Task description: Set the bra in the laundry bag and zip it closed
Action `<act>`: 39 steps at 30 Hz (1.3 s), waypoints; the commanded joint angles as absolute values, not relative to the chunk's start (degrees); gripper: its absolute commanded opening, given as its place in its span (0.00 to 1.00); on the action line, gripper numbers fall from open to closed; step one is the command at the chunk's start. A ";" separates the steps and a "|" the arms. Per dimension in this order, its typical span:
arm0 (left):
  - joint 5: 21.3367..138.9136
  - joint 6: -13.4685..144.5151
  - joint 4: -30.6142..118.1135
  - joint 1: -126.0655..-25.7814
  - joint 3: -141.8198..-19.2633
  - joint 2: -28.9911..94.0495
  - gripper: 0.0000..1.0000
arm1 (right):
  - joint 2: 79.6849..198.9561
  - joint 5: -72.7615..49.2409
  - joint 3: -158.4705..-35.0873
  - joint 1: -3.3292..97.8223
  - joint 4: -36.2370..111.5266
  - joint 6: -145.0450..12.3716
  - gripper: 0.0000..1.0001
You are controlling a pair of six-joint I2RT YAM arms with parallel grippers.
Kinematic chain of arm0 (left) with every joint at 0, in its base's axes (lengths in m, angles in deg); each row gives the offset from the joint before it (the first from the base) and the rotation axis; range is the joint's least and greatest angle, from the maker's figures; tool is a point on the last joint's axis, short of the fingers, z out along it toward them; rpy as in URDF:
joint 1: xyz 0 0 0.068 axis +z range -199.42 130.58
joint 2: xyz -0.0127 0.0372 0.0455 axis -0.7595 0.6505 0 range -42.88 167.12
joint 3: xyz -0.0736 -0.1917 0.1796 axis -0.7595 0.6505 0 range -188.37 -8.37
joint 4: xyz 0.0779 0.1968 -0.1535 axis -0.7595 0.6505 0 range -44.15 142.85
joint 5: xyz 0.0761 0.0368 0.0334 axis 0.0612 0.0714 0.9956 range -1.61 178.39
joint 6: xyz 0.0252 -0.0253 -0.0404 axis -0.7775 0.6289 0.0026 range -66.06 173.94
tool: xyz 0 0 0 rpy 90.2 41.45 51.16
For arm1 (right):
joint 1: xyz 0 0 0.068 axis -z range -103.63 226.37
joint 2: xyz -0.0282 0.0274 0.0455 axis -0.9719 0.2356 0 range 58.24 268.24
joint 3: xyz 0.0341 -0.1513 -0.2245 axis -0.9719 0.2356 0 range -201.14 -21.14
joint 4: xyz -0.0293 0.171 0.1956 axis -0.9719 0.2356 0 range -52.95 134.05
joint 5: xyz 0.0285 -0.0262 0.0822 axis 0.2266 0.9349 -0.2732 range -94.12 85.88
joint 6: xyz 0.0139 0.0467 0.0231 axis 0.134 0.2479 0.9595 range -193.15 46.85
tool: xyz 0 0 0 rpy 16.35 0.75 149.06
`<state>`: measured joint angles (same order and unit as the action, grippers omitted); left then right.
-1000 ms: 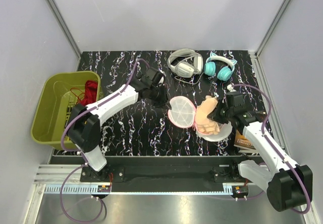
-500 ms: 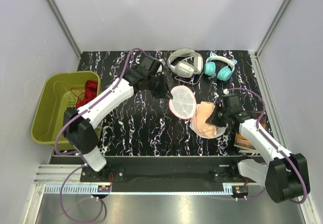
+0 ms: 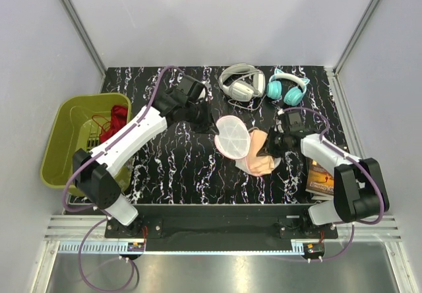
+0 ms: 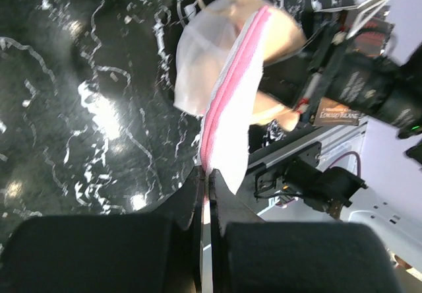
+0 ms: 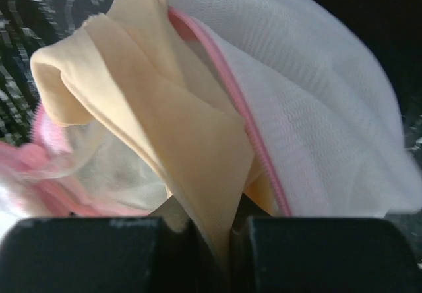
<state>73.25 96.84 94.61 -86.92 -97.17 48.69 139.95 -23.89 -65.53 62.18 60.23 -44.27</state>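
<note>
Laundry bag: round white mesh, pink zipper trim; sat unzipped at frame centre, one half tilted up on edge. Bra: peach, crumpled; lay partly inside open bag, bulging out at its lower right.

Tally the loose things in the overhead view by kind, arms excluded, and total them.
headphones: 2, white pair and teal pair
bra: 1
laundry bag: 1
book: 1
green basket: 1
red garment: 1
Total: 7

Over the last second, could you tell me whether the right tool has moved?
Yes. The right tool, shut on the bra, has shifted leftward in the top view, away from the book at the table's right edge.
</note>
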 commanded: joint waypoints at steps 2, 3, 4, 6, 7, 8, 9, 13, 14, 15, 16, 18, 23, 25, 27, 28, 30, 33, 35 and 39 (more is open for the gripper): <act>75.81 96.13 96.13 -86.69 -93.81 43.00 0.00 | 141.99 -30.13 -72.64 62.31 60.77 -44.41 0.30; 77.04 95.96 96.13 -86.69 -93.37 42.64 0.00 | 142.70 -30.74 -73.78 62.22 63.39 -44.41 0.35; 77.66 95.78 96.30 -86.78 -92.58 42.29 0.00 | 143.66 -31.19 -75.71 62.31 64.63 -44.32 0.43; 79.58 94.99 97.09 -86.69 -92.31 42.29 0.00 | 143.85 -32.59 -76.86 62.31 67.53 -44.24 0.53; 80.12 94.81 97.53 -86.69 -92.05 42.46 0.00 | 143.67 -32.94 -77.65 62.31 68.42 -44.24 0.57; 80.47 94.46 97.62 -86.69 -92.04 42.55 0.00 | 143.50 -33.03 -78.18 62.31 69.56 -44.50 0.65; 80.82 94.03 97.88 -86.60 -91.87 42.73 0.00 | 143.32 -32.86 -78.71 62.31 71.83 -45.28 0.68; 81.18 93.58 98.32 -86.60 -91.34 42.82 0.00 | 141.74 -31.19 -81.60 62.31 75.89 -47.31 0.79; 81.61 93.32 98.50 -86.51 -91.25 42.82 0.00 | 141.56 -30.15 -82.22 62.31 77.55 -48.36 0.82; 81.79 93.14 98.59 -86.43 -91.25 42.73 0.00 | 141.30 -29.61 -83.71 62.40 78.35 -48.89 0.84; 81.79 92.97 98.94 -86.34 -91.17 42.55 0.00 | 141.12 -29.09 -84.33 62.40 79.14 -49.33 0.86; 81.97 92.44 99.20 -86.16 -90.82 42.29 0.00 | 140.60 -27.41 -86.08 62.40 80.90 -50.73 0.92; 82.32 91.39 99.90 -85.55 -89.32 41.76 0.00 | 140.86 -24.95 -88.29 63.10 82.75 -52.58 0.97; 82.41 91.21 99.91 -85.02 -88.09 41.32 0.00 | 141.38 -25.21 -88.64 63.45 82.93 -52.58 0.98; 82.76 90.86 99.91 -84.58 -87.04 40.97 0.00 | 142.17 -26.09 -88.73 63.54 82.75 -52.76 0.98; 82.67 90.77 99.82 -84.41 -86.69 40.88 0.00 | 142.35 -26.53 -88.73 63.45 82.75 -53.02 0.97; 82.50 90.68 99.91 -84.14 -86.25 40.79 0.00 | 142.96 -26.36 -88.21 63.54 82.58 -54.07 0.97; 81.80 90.51 99.73 -84.14 -86.33 40.71 0.00 | 143.32 -26.27 -86.55 63.45 80.82 -56.71 0.95; 81.01 90.51 99.38 -84.05 -86.77 40.53 0.00 | 144.19 -26.71 -84.96 63.54 78.89 -58.29 0.89; 79.34 90.24 98.33 -84.14 -87.30 39.92 0.00 | 144.81 -30.39 -80.74 63.54 72.75 -56.63 0.73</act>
